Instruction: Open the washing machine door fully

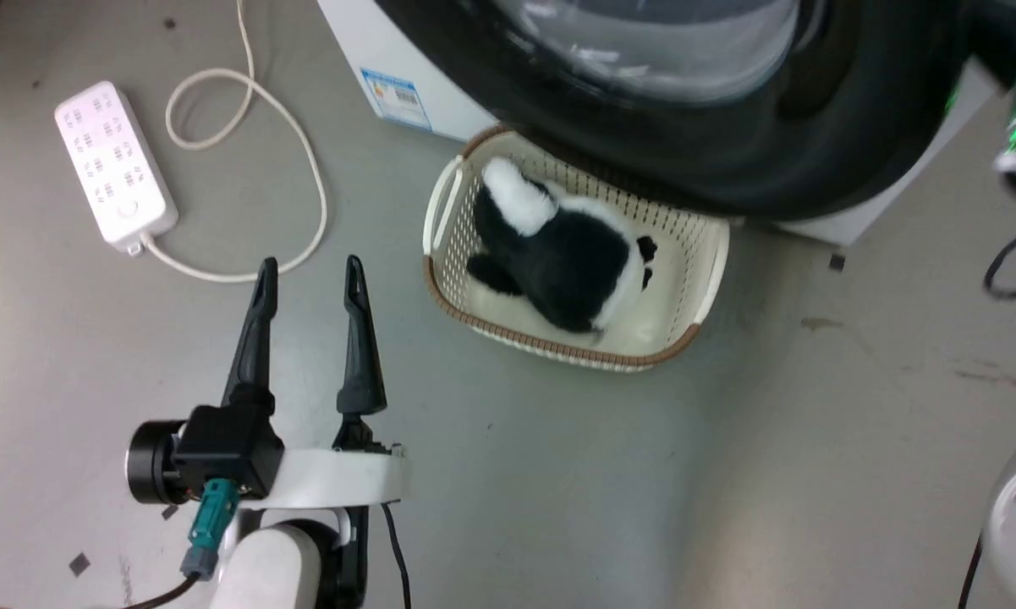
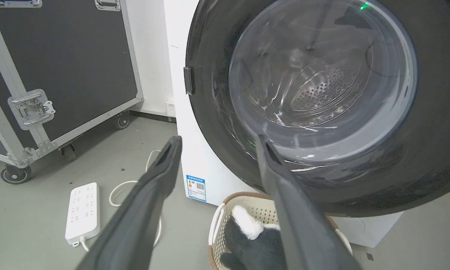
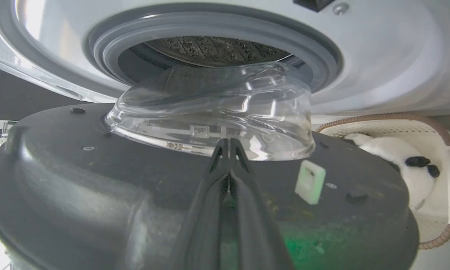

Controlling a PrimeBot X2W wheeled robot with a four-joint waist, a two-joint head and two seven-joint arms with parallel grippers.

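The washing machine door point(image 1: 812, 161) stands partly open, its glossy black ring and glass window hanging over the basket. From the left wrist its outer face point(image 2: 427, 157) shows, with the steel drum visible through the glass. The right wrist view looks at the door's inner side point(image 3: 97, 180), where the clear glass bowl point(image 3: 217, 108) bulges toward the grey-rimmed drum opening point(image 3: 210, 48). My right gripper point(image 3: 228, 140) is shut, its tips at the foot of the bowl on that inner face. My left gripper point(image 1: 310, 266) point(image 2: 218, 140) hangs open over the floor, left of the door, holding nothing.
A cream basket point(image 1: 440, 211) holding a black-and-white plush toy point(image 1: 558, 254) sits on the floor under the door. A white power strip point(image 1: 114, 165) and its looped cable point(image 1: 304, 169) lie to the left. A black wheeled flight case point(image 2: 60, 56) stands beside the machine.
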